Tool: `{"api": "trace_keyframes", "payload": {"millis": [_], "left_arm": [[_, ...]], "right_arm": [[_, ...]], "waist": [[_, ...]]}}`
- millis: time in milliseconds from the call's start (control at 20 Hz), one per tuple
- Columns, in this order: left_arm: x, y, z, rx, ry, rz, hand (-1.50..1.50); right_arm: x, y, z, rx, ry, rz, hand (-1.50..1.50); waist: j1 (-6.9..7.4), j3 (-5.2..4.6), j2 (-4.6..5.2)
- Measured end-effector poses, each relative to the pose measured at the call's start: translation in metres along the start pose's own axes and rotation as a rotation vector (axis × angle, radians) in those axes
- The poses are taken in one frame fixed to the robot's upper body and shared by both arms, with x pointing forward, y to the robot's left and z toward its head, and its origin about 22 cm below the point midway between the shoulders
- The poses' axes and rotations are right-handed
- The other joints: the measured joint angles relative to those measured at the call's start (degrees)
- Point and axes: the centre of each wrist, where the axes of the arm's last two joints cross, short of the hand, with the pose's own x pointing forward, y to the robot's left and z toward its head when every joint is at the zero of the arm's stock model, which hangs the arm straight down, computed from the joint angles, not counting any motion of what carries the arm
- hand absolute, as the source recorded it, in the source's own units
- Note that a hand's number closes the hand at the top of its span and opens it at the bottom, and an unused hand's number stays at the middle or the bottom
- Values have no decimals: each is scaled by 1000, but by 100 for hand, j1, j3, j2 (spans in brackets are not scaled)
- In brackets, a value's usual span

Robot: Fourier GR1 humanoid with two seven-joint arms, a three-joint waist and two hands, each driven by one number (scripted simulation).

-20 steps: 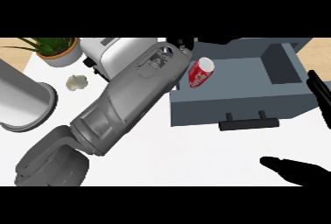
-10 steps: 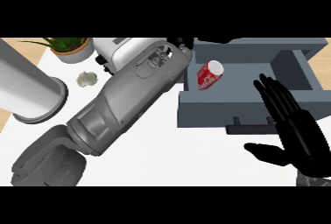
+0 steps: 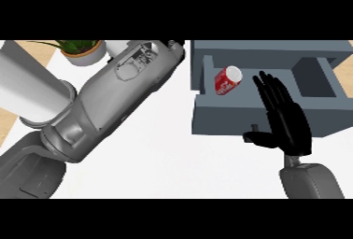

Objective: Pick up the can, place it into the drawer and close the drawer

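**Can in the open drawer, right robot hand at its front**

The red can (image 3: pixel 229 80) stands inside the grey drawer (image 3: pixel 228 122), in the left compartment. The right robot hand (image 3: pixel 286 122) is spread wide, fingers straight, over the drawer's front wall just right of the can, holding nothing. The left forearm (image 3: pixel 103 105) slants across the white bench (image 3: pixel 179 168) left of the drawer; its robot hand is hidden. Further left stand a grey cylinder (image 3: pixel 27 88) and a potted plant (image 3: pixel 81 50).
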Motion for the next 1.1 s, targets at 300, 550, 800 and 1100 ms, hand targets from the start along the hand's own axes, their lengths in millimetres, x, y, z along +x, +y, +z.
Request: {"api": "trace_keyframes", "payload": {"millis": [300,550,800,1100], "left_arm": [[3,21,6,-2,5,0,-150],[3,45,9,-12,12,-2,-150],[7,61,11,-14,23,0,-150],[-4,82,20,-22,43,-11,-150]], "right_arm": [[-18,16,-22,-27,1,41,-150],[-28,29,-39,-57,14,114,-150],[-37,38,-60,-103,14,174,-150],[-42,42,-91,-152,51,182,-150]], "waist": [[105,-70,-76],[180,-95,-94],[223,-99,-66],[250,-51,-2]]}}
